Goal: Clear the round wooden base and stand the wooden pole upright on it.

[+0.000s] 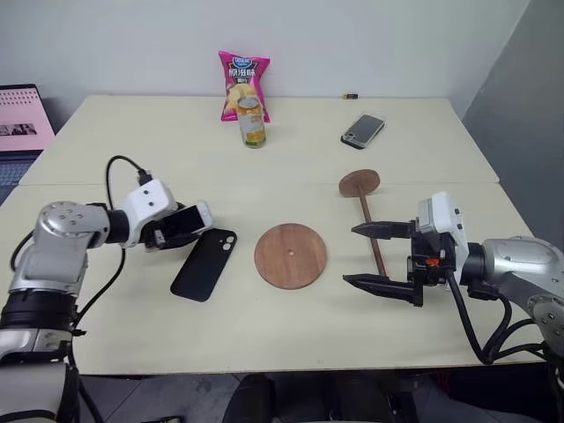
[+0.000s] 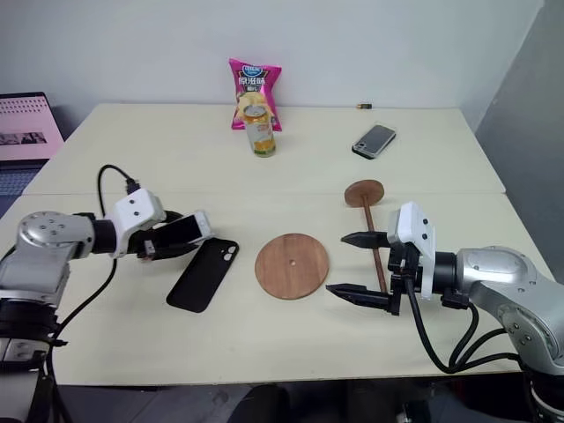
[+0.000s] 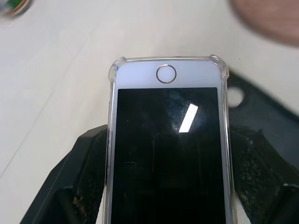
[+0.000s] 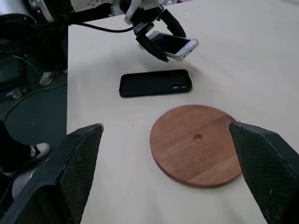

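Two jaws: left gripper (image 1: 181,227) clamps glossy white phone (image 1: 187,218); right gripper (image 1: 377,256) spread wide, empty.

**Layout on the table**

Base (image 1: 291,256) near the front edge, mid-table, bare on top. Left of it, a phone (image 1: 204,263) case flat on the table; above that case's far end, a phone (image 1: 188,218) clamped in the left gripper (image 1: 176,231), off the surface. Right of the base, pole (image 1: 370,220) lying flat, disc end rearward, passing beneath the right gripper's (image 1: 377,256) spread fingers. Toward the back edge: can (image 1: 252,122) before bag (image 1: 244,85); second phone (image 1: 363,130) toward the back right corner.
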{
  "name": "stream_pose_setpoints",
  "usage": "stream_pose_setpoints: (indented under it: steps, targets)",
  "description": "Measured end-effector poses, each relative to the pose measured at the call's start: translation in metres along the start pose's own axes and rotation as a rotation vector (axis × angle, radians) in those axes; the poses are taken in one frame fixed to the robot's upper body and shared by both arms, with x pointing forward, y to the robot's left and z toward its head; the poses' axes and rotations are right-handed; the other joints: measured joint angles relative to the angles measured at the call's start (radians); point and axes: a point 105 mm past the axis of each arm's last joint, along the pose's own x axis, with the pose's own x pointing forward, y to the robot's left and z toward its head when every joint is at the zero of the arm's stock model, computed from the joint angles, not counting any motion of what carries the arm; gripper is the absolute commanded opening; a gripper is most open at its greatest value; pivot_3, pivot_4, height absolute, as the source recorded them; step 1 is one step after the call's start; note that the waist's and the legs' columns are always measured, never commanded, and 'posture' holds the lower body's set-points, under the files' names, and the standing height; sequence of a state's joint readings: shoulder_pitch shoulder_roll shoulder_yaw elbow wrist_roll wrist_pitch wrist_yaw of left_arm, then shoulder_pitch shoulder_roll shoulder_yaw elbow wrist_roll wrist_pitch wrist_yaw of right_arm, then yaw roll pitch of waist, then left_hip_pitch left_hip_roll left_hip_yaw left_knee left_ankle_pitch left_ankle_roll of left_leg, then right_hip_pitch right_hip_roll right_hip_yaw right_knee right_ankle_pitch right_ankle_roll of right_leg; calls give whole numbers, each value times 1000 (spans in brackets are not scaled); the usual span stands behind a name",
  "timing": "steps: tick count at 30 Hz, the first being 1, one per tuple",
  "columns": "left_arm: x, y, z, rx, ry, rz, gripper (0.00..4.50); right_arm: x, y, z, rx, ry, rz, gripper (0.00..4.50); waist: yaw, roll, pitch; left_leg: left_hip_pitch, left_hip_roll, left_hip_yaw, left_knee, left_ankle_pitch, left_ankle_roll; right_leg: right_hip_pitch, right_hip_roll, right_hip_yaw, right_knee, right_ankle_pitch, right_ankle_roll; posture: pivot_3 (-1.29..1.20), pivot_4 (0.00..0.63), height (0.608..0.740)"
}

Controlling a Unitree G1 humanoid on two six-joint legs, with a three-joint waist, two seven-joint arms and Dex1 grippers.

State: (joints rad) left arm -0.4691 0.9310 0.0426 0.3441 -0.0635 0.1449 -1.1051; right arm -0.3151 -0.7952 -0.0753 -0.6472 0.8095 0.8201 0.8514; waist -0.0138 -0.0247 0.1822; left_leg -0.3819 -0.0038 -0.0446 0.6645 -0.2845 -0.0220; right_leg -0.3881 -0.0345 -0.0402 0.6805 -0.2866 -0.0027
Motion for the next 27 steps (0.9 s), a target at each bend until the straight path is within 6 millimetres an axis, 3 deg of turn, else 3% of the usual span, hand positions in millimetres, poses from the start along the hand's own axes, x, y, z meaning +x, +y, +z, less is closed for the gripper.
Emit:
stream_pose_setpoints:
  steps: [1,2,5,8,11,16,20,27]
  targets:
    - [-9,4,-18,-44,42,69,3304,5,0,4,-8,-19,25,4500,-7,0,0,1,0,1,0,0,0,0,0,1,0,0,0,0,150,740]
    - [-25,13,-50,-143,122,179,3304,9,2,7,-17,-29,60,4500,-18,0,0,1,0,0,-1,0,0,-1,0,2,1,0,0,0,150,740]
    - [-51,22,-90,-274,221,331,3304,15,3,10,-24,-40,110,4500,-16,-1,0,0,1,-1,-1,0,0,-1,1,0,1,0,0,0,150,740]
    - [-69,32,-109,-384,235,463,3304,24,9,17,-69,-62,194,4500,-4,-1,0,0,1,-2,0,0,0,-1,0,-2,0,0,0,0,150,740]
    - [-77,36,-118,-446,240,532,3304,27,9,19,-101,-58,230,4500,11,-3,-1,-1,-1,-2,0,0,0,-1,-1,-2,0,0,0,0,150,740]
    - [-74,39,-124,-522,210,570,3304,33,13,15,-119,-38,289,4500,15,-5,-2,-1,-1,-2,0,0,0,-1,-2,-2,0,0,0,0,150,740]
    - [-68,40,-127,-600,183,585,4461,38,19,13,-121,-40,330,4500,11,-6,-3,-1,-1,-2,0,0,0,-1,-2,-1,0,0,0,0,150,740]
    - [-72,45,-126,-637,155,618,4461,38,19,12,-118,-38,326,4500,9,-6,-3,-1,-1,-2,0,0,0,-1,-2,-1,0,0,0,0,150,740]
